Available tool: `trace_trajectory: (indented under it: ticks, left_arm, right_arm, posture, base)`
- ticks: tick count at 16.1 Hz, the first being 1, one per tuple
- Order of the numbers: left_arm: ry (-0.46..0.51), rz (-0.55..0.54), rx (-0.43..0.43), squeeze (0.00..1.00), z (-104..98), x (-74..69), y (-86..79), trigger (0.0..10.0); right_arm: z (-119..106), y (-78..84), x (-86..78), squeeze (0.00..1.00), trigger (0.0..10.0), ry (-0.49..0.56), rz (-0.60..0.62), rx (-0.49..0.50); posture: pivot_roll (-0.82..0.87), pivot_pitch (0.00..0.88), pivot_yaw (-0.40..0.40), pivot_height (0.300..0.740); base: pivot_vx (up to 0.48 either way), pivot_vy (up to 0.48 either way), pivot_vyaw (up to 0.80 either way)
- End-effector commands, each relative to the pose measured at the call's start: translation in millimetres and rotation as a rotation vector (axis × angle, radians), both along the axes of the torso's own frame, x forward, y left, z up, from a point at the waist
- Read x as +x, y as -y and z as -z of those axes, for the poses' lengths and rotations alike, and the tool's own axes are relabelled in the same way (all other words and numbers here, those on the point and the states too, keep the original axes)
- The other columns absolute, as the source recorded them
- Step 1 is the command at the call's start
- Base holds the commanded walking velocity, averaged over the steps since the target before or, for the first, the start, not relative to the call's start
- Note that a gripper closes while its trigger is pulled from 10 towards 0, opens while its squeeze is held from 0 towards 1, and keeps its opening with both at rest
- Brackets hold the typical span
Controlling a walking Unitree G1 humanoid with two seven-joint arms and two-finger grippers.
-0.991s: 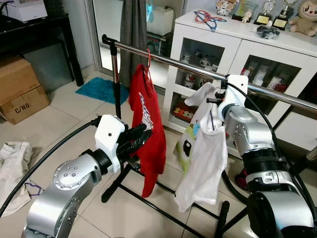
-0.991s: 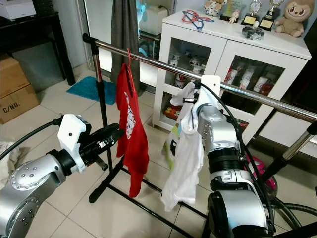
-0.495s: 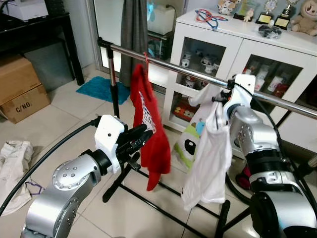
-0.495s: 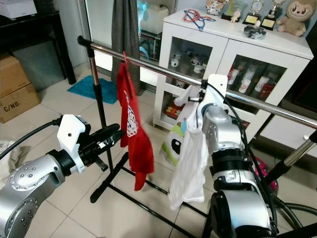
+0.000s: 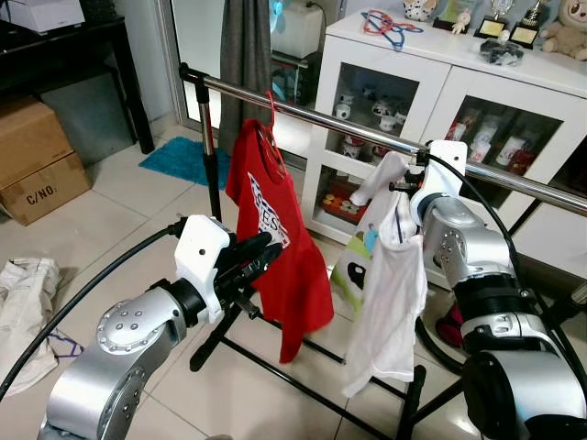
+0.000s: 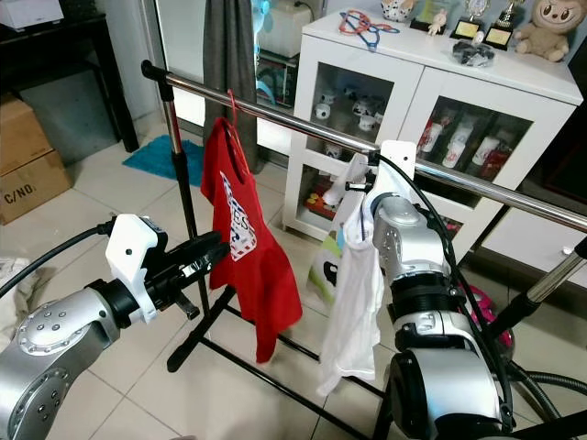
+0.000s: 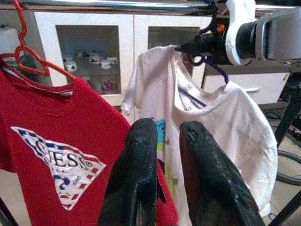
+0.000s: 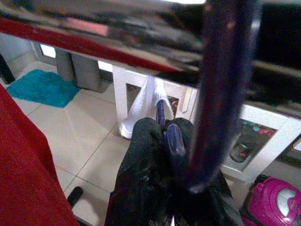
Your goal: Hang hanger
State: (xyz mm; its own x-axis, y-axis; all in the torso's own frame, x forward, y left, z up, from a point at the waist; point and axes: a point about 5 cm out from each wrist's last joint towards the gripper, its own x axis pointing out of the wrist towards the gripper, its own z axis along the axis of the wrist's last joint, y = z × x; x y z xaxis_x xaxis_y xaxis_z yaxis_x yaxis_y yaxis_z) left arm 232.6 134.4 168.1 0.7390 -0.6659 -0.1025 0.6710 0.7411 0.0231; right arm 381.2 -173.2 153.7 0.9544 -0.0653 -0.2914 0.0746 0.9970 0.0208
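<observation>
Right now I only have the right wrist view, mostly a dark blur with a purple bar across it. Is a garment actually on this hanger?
Observer: Yes. A white T-shirt hangs from the purple plastic hanger, which the right gripper holds up at the chrome rail.
Operator: What's beside it on the rail?
Observer: A red T-shirt on a red hanger hangs further to the robot's left, apart from the white one.
Operator: And my left arm?
Observer: The left gripper is held out low in front of the red T-shirt, holding nothing.
</observation>
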Motion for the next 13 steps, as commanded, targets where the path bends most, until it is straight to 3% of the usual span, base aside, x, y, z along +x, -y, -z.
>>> trace_trajectory:
  ticks: [1,2,3,7,9,12,13]
  left_arm:
    - [0.002,0.023,-0.007,0.00,-3.0,-3.6,1.3,10.0]
    - [0.001,0.028,-0.011,0.00,-3.4,-4.6,0.9,10.0]
    - [-0.002,0.040,-0.019,0.00,-4.3,-6.0,0.8,10.0]
    - [-0.009,0.065,-0.020,0.00,-4.6,-9.7,1.3,10.0]
    - [-0.009,0.069,-0.014,0.00,-2.9,-14.0,-0.6,10.0]
    - [0.000,-0.046,-0.012,0.00,-2.3,-11.4,-10.6,10.0]
    - [0.000,-0.063,-0.014,0.00,-1.8,-9.8,-12.6,10.0]
  right_arm:
    - [17.2,4.7,-4.7,0.00,10.0,-0.084,0.002,0.001]
    - [16.8,3.5,-6.4,0.22,10.0,-0.074,-0.007,0.016]
    - [12.5,2.8,-9.4,1.00,10.0,-0.049,-0.027,0.015]
    - [-8.7,2.4,-21.6,1.00,10.0,0.054,-0.120,0.006]
    - [-34.3,-5.3,-48.1,1.00,10.0,0.132,-0.312,0.151]
    - [-41.6,-3.2,-92.2,1.00,10.0,0.112,-0.501,0.117]
    - [-43.0,-3.6,-98.8,1.00,10.0,0.142,-0.508,0.116]
  posture:
    - [0.17,0.000,-0.072,0.740]
    - [0.17,0.000,-0.071,0.740]
    - [0.17,0.000,-0.070,0.740]
    - [0.17,0.000,-0.065,0.740]
    - [0.16,0.000,-0.053,0.740]
    - [0.14,0.010,-0.035,0.740]
    - [0.14,0.012,-0.033,0.740]
  base:
    - [0.000,0.000,0.00]
    - [0.000,0.000,0.00]
    - [0.000,0.000,0.00]
    - [0.000,0.000,0.00]
    - [0.000,0.000,0.00]
    - [0.000,0.000,0.00]
    - [0.000,0.000,0.00]
